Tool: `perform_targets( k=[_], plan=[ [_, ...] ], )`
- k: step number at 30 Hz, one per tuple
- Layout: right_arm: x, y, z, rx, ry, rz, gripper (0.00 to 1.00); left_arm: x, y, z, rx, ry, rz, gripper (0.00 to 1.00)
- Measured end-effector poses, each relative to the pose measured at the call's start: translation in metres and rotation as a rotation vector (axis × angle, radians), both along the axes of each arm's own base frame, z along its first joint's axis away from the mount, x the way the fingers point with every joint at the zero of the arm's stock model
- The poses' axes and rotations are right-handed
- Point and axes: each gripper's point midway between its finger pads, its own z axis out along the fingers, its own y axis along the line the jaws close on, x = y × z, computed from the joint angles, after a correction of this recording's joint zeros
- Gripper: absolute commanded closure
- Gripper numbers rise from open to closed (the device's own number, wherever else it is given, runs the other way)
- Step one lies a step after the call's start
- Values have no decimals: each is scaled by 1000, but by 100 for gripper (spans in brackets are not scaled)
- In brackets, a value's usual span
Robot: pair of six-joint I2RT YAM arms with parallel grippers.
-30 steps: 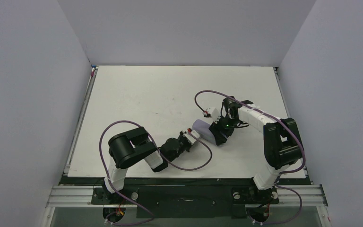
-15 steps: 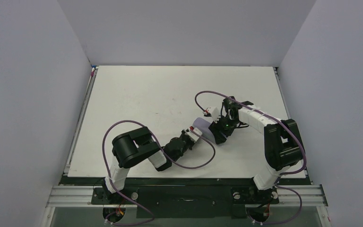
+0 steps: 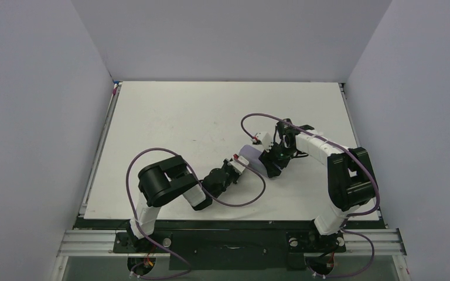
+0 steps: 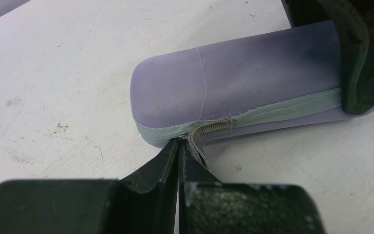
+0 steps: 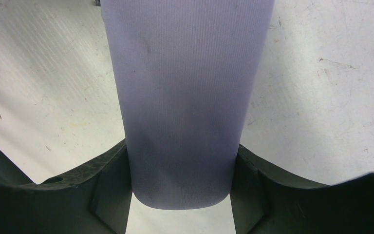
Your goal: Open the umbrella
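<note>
The umbrella itself is hidden from all views. A pale lavender oval case (image 3: pixel 251 157) lies on the white table (image 3: pixel 170 117); it also shows in the left wrist view (image 4: pixel 253 73) and the right wrist view (image 5: pixel 185 97). A pale green seam runs round its side, with a grey ribbed loop (image 4: pixel 209 130) at the near end. My left gripper (image 4: pixel 179 146) is shut at that seam, pinching the base of the loop; it also shows from above (image 3: pixel 237 165). My right gripper (image 5: pixel 181 185) is shut across the case's other end, also seen from above (image 3: pixel 271 164).
Purple cables loop from both wrists over the table, one near the left arm (image 3: pixel 252 196) and one behind the case (image 3: pixel 258 117). Grey walls enclose the table on three sides.
My left gripper has crept a little forward and right toward the case's near end. The right arm and the case have barely moved.
</note>
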Motion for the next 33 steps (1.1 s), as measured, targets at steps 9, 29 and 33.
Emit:
perform_targets(
  k=[9,29,33],
  plan=[
    [-4,-6,0,0,13,30,100,22,27,1,-7,7,77,100],
    [-22,-2,2,28,115,4,100,-24,20,2,29,-12,-91,71],
    [-22,-2,2,28,116,1,100,-26,15,5,21,-16,-101,53]
  ],
)
